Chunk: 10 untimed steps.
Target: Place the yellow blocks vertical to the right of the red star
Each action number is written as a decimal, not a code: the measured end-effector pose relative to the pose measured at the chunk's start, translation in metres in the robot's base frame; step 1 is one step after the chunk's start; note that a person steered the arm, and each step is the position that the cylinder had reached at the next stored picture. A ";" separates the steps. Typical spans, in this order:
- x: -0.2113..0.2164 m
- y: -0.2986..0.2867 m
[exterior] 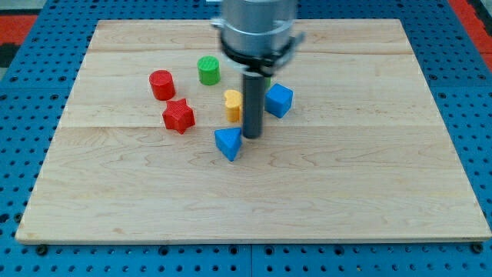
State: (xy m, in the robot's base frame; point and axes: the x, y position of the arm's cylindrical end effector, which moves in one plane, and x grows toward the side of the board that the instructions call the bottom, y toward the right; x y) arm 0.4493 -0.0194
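A pale wooden worktop (pixel 369 192) fills most of the frame, laid on a blue pegboard (pixel 477 115) that shows round its edges. The arm's grey housing (pixel 256 31) comes down from the top centre, and its dark rod ends with my tip (pixel 252 137) resting on the wood a little left of centre. There is no hand on this arm, only the rod, so nothing is clenched or released. The one yellow block (pixel 232 105) I can see sits just left of the rod, partly hidden behind it; its shape is hard to make out, though the visible part looks taller than wide, its long side running up and down the frame. It lies to the right of the red star (pixel 178 116), well apart from it and slightly higher in the frame. A blue triangular block (pixel 228 143) sits just below and left of my tip, very near or touching it; I cannot tell which. A blue cube (pixel 279 100) stands just right of the rod, above the tip. A green cylinder (pixel 208 70) is above the yellow block, and a red cylinder (pixel 162 85) is at upper left, just above the star. All the blocks cluster in the upper-left middle, none near an edge; the right half and lower part of the worktop are open wood.
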 end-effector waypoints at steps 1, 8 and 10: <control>-0.013 -0.022; -0.054 0.036; -0.014 0.002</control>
State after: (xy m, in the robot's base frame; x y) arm 0.4352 -0.0169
